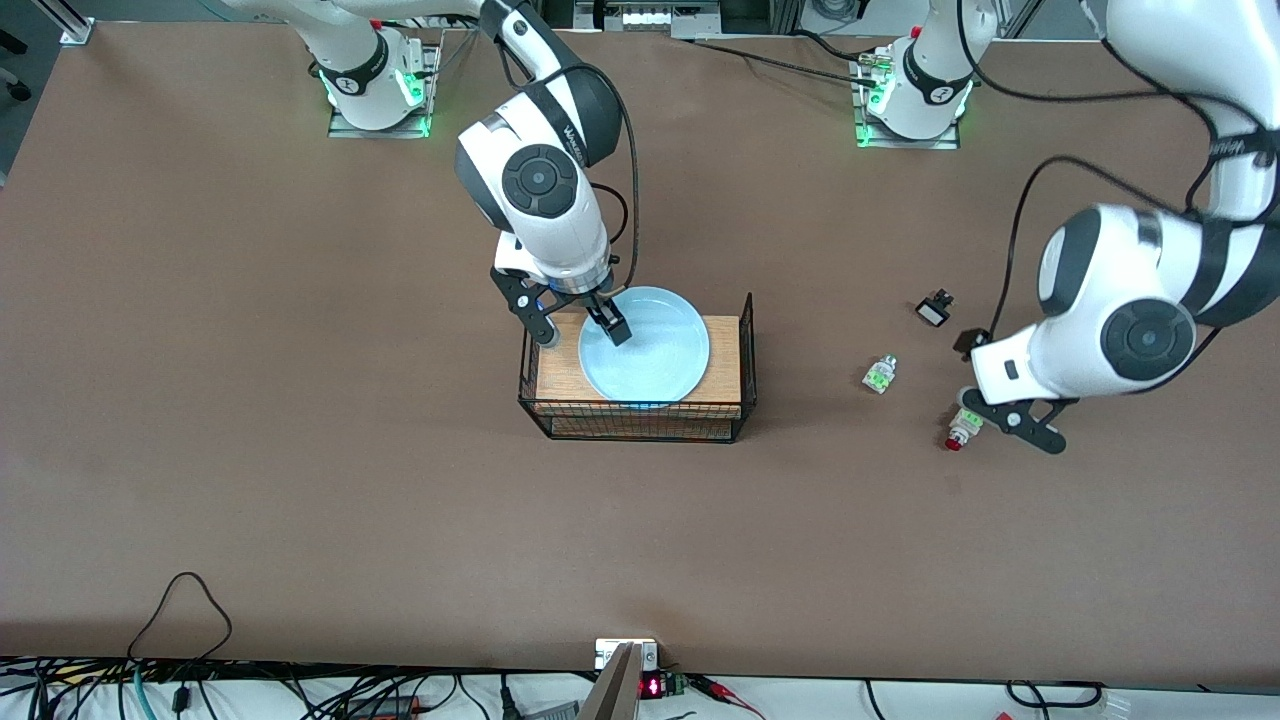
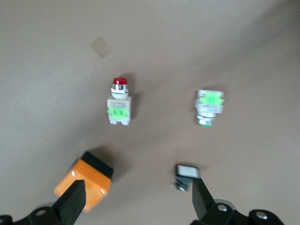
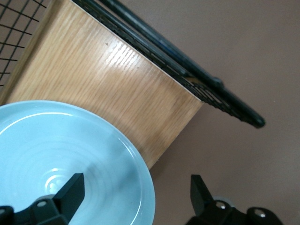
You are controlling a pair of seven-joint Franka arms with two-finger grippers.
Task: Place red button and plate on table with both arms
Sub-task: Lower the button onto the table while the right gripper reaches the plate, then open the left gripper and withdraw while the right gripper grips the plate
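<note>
Right wrist view shows the right gripper point(image 3: 136, 187) with its fingers spread wide astride the rim of the plate point(image 3: 65, 154), one over the bowl, one outside it. The plate rests on the wood-topped wire basket point(image 1: 640, 395) mid-counter. This looks like the grasp step: next, close on the rim and lift.

The left gripper point(image 2: 136, 199), fingers wide and empty, hangs well above the counter point(image 1: 300, 450) at the left arm's end, forearm level, with the red button point(image 1: 962, 428) lying just beside it. It must descend around the button.
</note>
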